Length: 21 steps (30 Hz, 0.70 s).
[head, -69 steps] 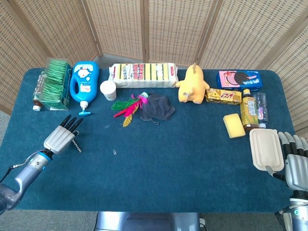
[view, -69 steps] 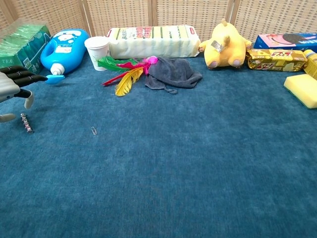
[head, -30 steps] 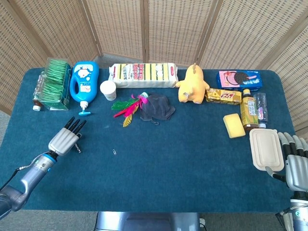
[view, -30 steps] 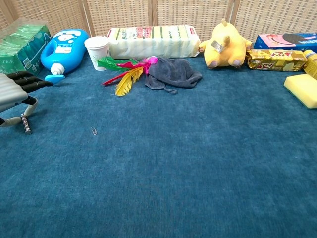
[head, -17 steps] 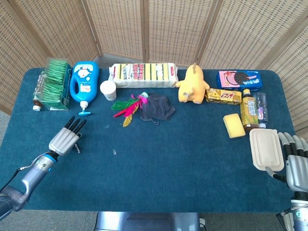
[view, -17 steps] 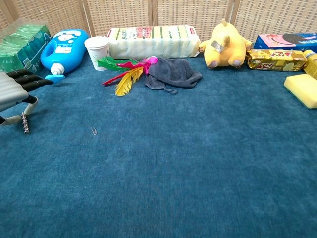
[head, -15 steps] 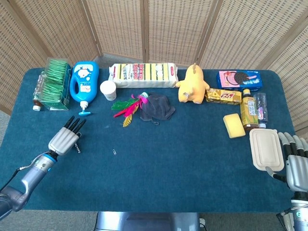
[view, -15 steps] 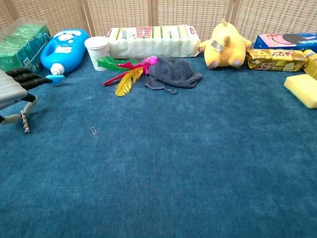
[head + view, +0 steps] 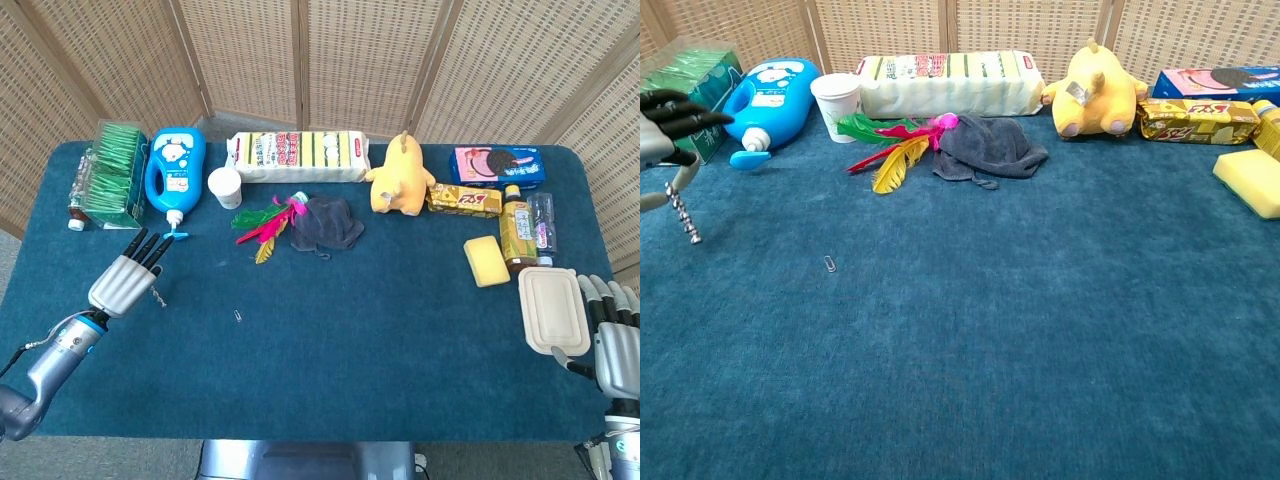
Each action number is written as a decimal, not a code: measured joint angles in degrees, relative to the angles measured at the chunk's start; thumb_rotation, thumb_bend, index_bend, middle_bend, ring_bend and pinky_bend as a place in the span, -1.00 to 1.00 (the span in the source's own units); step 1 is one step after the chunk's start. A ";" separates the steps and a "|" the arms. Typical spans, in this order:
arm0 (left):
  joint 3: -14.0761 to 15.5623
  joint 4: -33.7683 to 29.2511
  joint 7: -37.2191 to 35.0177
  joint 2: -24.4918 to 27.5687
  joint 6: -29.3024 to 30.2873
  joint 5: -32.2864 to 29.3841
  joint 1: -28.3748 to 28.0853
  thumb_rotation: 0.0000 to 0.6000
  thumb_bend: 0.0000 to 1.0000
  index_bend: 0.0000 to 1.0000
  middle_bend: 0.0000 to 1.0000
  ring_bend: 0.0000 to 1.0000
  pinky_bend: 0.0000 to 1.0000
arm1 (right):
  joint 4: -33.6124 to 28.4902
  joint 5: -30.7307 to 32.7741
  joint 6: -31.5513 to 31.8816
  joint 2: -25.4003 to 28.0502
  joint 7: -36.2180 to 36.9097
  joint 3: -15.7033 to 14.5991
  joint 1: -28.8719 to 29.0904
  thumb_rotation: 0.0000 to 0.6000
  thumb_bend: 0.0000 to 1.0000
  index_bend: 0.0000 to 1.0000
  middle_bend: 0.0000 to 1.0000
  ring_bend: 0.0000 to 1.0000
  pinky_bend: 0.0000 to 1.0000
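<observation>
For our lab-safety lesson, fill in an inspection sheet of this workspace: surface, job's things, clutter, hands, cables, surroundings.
Surface: blue cloth, flat; a paper clip lies loose on it.
Job's things: small metal rod, dangling above the cloth.
Clutter: at the back, tea box, blue bottle, cup, feathers, rag, sponge pack, plush; at right, cookie box, snack bar, sponge, drink bottle, tray.
Hands: left hand pinches the rod; right hand holds nothing, fingers apart, beside the tray.
Cables: thin cable at the left forearm.
Surroundings: wicker screens behind.
</observation>
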 measured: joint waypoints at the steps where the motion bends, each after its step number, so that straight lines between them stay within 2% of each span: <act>1: -0.20 -1.58 1.10 0.77 0.19 0.10 -0.18 1.00 0.37 0.14 -1.00 -1.00 -1.00 | -0.04 -0.03 0.06 0.10 0.20 0.02 -0.04 1.00 -1.00 -1.00 -1.00 -1.00 -1.00; 10: -2.27 -15.35 13.28 6.61 0.04 1.25 -2.73 1.00 0.37 0.14 -1.00 -1.00 -1.00 | -0.27 -0.24 0.32 1.00 2.01 0.18 -0.32 1.00 -1.00 -1.00 -1.00 -1.00 -1.00; 15: -3.50 -20.75 21.02 8.64 -1.64 1.65 -4.54 1.00 0.37 0.14 -1.00 -1.00 -1.00 | -0.37 -0.18 0.39 1.45 2.98 0.34 -0.44 1.00 -1.00 -1.00 -1.00 -1.00 -1.00; 21: -5.15 -27.32 34.82 10.41 -5.31 1.34 -6.68 1.00 0.38 0.14 -1.00 -1.00 -1.00 | -0.67 -1.17 0.48 1.97 3.97 0.02 -0.61 1.00 -1.00 -1.00 -1.00 -1.00 -1.00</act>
